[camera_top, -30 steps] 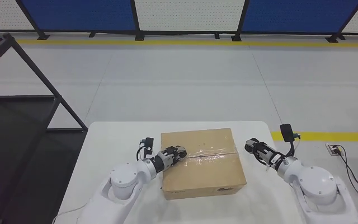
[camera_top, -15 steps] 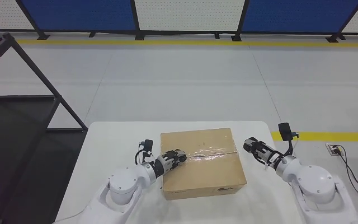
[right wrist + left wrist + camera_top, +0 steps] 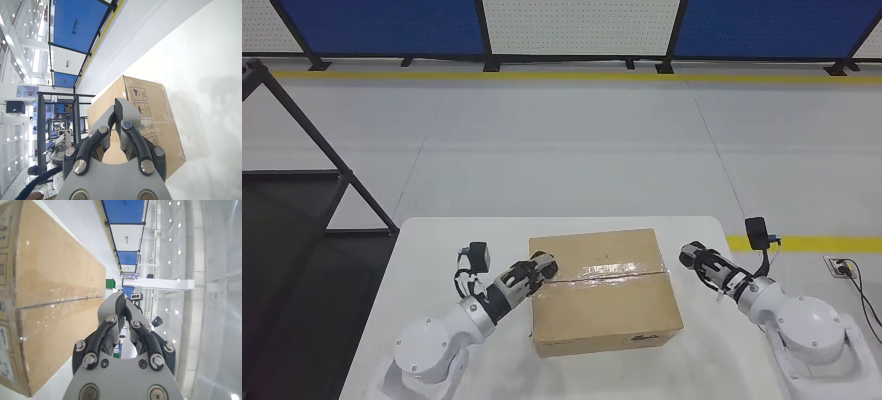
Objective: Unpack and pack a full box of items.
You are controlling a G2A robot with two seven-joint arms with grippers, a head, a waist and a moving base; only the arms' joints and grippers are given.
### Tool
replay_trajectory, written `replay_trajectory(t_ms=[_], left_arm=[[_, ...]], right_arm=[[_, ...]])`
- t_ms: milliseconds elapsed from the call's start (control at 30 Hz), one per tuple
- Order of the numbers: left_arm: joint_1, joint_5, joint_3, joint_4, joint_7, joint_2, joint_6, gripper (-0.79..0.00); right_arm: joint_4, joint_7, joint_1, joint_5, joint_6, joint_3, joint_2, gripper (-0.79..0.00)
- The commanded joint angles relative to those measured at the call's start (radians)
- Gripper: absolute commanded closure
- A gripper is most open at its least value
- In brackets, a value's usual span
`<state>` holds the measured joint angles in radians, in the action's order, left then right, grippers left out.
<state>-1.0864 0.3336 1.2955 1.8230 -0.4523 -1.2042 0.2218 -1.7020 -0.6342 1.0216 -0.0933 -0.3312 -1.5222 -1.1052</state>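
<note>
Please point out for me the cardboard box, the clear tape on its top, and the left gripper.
cardboard box (image 3: 607, 305), top view, on its top face.
clear tape (image 3: 614, 271), top view, strip over the middle seam.
left gripper (image 3: 123, 306), left wrist view, between the tips of its jaws.

The box sits on the counter between both tools: the left tool over its left top edge, the right tool just beside its right side.

The top camera is looking down on the table from above; the left wrist camera is sighting close along the left gripper beside the box; the right one is facing that box's opposite end.
</note>
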Motion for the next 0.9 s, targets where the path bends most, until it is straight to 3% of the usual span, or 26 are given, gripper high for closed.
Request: replay_trajectory(t_ms=[0, 267, 533, 867], left_arm=[[-0.049, 0.01, 0.046, 0.048, -0.008, 0.006, -0.024, -0.785], [-0.174, 0.028, 0.171, 0.143, -0.025, 0.019, -0.158, -0.785], [-0.27, 0.138, 0.295, 0.142, -0.046, 0.025, -0.268, -0.785], [-0.275, 0.143, 0.302, 0.14, -0.053, 0.026, -0.27, -0.784]], right_arm=[[0.003, 0.012, -0.005, 0.007, -0.006, -0.003, 0.0, -0.785], [-0.016, 0.048, -0.006, 0.032, -0.006, -0.007, 0.0, -0.785], [-0.025, 0.069, 0.002, 0.045, -0.006, -0.007, -0.001, -0.785], [-0.025, 0.069, 0.002, 0.045, -0.006, -0.007, -0.001, -0.785]])
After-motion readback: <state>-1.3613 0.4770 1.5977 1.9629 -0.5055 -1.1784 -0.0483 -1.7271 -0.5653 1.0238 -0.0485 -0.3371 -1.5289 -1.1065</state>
